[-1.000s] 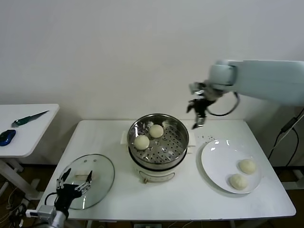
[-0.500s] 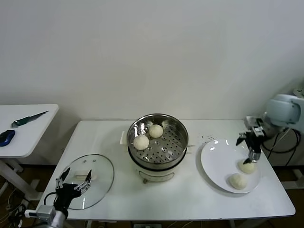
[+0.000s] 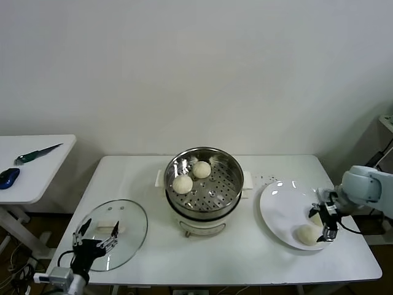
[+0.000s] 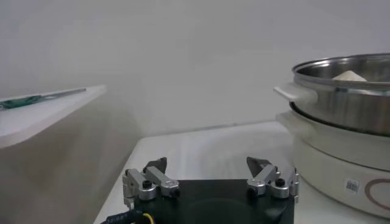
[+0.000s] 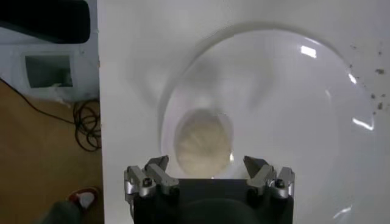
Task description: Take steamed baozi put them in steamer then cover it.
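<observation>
From the head view I have the steamer (image 3: 204, 184) sitting mid-table on the white table (image 3: 245, 252), with two steamed baozi inside it: one (image 3: 182, 184) toward the basket's 9 o'clock and another (image 3: 201, 169) near its 12 o'clock, close together. At the steamer's 3 o'clock lies a white plate (image 3: 279, 206) carrying the other two baozi; the nearer one (image 3: 305, 234) shows plainly at the plate's 5 o'clock, while the farther one (image 3: 314, 217) is mostly hidden behind my right hand (image 3: 326, 222). That hand hangs over the plate's 3 o'clock edge with its fingers spread wide, and the right wrist view has a bun (image 5: 203, 143) lying between the fingertips, though I can't be sure whether they touch it. The cover (image 3: 113, 232) lies flat on the table at the steamer's 8 o'clock, well apart from it, cream handle up. My left hand (image 3: 95, 236) is parked at the table's front left corner, just over the cover's near rim, fingers also spread and holding nothing. Off at 9 o'clock a small side table (image 3: 37, 166) carries a green-handled knife (image 3: 37, 153) and a blue mouse (image 3: 9, 177).
</observation>
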### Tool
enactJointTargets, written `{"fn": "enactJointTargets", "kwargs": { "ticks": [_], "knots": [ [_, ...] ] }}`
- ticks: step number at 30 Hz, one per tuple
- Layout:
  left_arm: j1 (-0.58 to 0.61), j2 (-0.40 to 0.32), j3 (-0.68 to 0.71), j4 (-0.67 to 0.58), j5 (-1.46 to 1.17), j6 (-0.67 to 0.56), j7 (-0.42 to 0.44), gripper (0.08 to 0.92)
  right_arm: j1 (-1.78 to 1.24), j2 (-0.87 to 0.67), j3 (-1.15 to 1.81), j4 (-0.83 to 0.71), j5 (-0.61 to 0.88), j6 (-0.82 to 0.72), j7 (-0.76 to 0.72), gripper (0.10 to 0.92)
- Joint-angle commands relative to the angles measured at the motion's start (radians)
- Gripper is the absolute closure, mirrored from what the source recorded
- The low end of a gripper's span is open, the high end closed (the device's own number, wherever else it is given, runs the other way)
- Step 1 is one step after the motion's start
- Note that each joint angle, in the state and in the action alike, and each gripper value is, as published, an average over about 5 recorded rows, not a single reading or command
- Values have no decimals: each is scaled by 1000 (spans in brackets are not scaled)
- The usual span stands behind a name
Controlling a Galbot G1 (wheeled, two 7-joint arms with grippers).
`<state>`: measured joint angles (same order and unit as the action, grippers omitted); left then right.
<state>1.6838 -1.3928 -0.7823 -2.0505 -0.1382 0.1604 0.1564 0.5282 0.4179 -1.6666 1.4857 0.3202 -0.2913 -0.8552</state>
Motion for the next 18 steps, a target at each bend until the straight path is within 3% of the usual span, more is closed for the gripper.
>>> {"fn": "enactJointTargets", "kwargs": {
  "ticks": [1,18],
  "knots": [
    [0,-1,0,1,1,0,0,177,-169,-26,139,-22,-60,-10,19,203],
    [3,-2,3,2,4,-2,-1,177,-178,21,158,-54,-28,-17,23,238]
  ]
}}
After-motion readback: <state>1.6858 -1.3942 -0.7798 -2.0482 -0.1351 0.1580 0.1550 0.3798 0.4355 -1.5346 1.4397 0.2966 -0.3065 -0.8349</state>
